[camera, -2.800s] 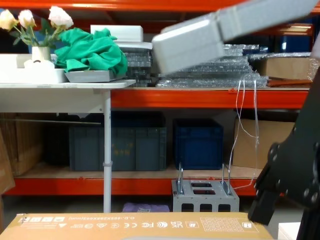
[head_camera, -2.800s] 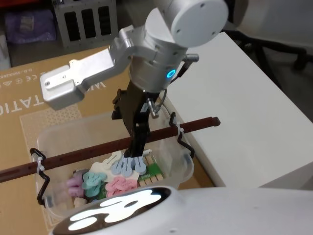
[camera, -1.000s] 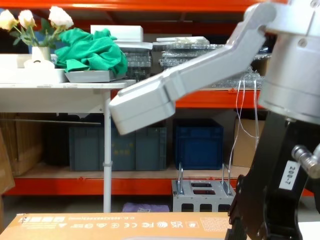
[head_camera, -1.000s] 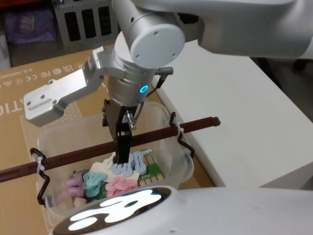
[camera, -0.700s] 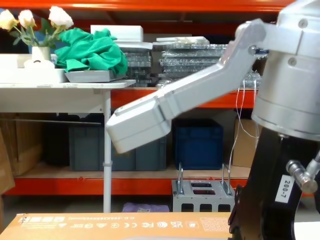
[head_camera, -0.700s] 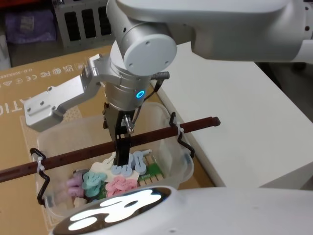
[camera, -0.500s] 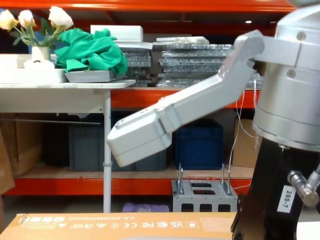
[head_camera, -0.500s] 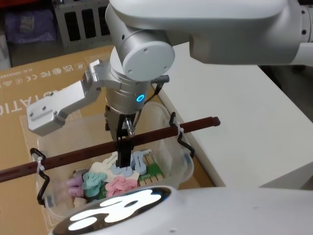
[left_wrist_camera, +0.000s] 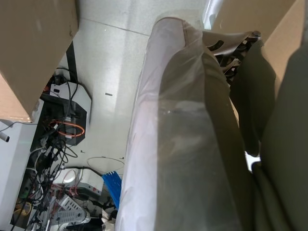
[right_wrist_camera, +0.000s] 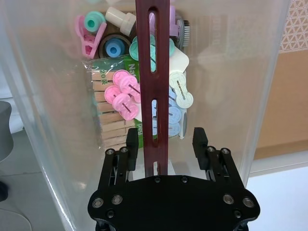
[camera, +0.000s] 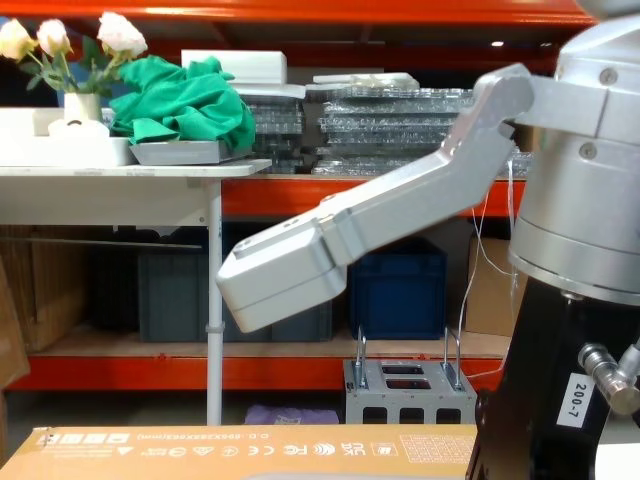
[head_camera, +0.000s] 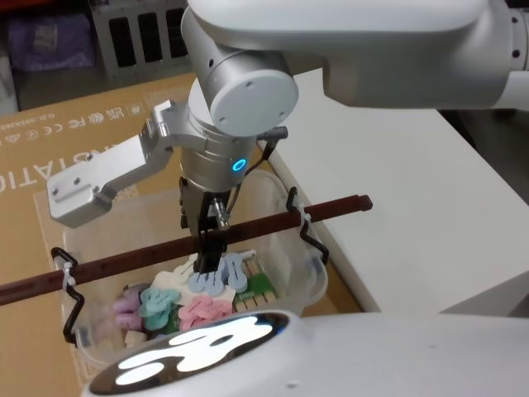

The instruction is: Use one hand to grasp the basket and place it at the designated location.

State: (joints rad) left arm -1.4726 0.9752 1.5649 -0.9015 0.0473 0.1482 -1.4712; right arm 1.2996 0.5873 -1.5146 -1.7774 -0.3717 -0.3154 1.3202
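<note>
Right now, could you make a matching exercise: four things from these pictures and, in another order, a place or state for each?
1 right gripper
2 bar handle
3 pegs
4 white table

A lying inside the basket
B open, one finger on each side of the handle
C right of the basket
D spanning the basket's top

Pairs: 1-B, 2-D, 3-A, 4-C

Brown printed cardboard box (head_camera: 50, 107) just beside white surface (head_camera: 397, 165). Beyond, orange shelving (camera: 400, 195) over dark blue crates (camera: 395, 285); grey metal box (camera: 410, 392) on floor; green cloth (camera: 185, 105) and flowers (camera: 60, 40) on white table (camera: 130, 180).
</note>
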